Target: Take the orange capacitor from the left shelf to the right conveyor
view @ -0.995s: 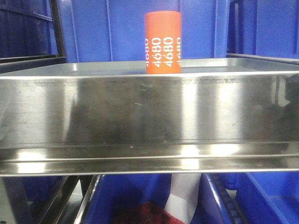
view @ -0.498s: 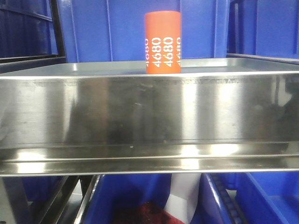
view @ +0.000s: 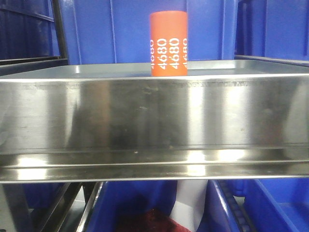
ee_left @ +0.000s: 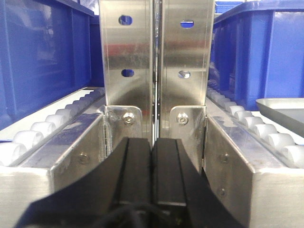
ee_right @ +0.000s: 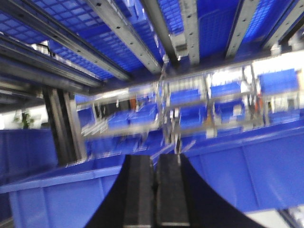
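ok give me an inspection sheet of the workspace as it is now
surface: steel shelf, shiny front lip
job's things: capacitor upright on the shelf, not gripped; conveyor not in view
clutter: dark red item and white cylindrical one below the shelf
grippers: left gripper shut, empty, facing a metal post; right gripper shut, empty, view blurred
cables: nothing seen
surroundings: blue bins behind and below the shelf; roller tracks by the left gripper
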